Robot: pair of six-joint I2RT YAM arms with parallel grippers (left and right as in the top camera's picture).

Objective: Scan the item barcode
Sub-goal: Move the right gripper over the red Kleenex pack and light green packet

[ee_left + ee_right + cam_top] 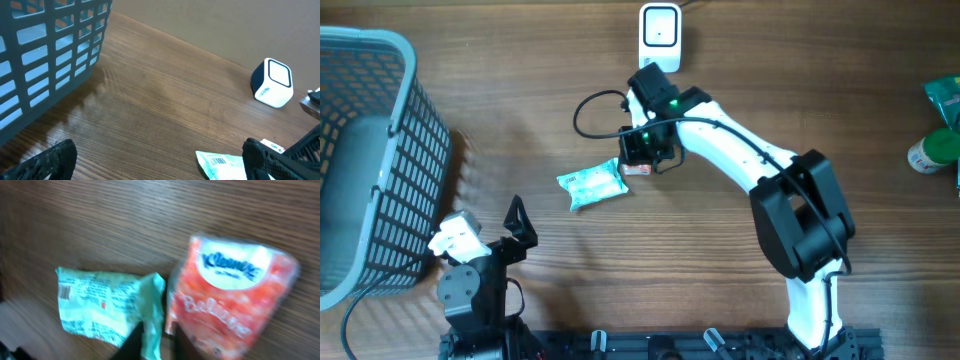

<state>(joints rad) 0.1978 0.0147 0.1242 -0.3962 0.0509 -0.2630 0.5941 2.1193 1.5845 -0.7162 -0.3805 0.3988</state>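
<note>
My right gripper (154, 342) has its two fingers drawn close together at the crimped end of the teal packet (105, 307). The wrist picture is blurred, though, and I can't say whether the thin film is pinched between them, or how firm any hold is.

From the fingers, the rest of the packet stretches away to their left and lies flat on the wooden table (740, 80). An orange Kleenex pack (227, 300) lies just beside the fingers on the other side, its edge right up against the packet's end. I can't tell whether the two actually touch.

From overhead, the gripper stands over the packet's right end with the Kleenex pack directly under the wrist. The white scanner (659, 28) stands beyond the gripper at the table's far edge, well apart from the packet.

The left gripper (523, 225) hangs with its jaws spread wide and nothing between them, nearer to me than the packet. In its own camera the packet shows just beside the right-hand finger, with a printed barcode (218, 161) facing up. The scanner is farther off past it, and the grey basket (50, 60) stands off to the gripper's left.
</note>
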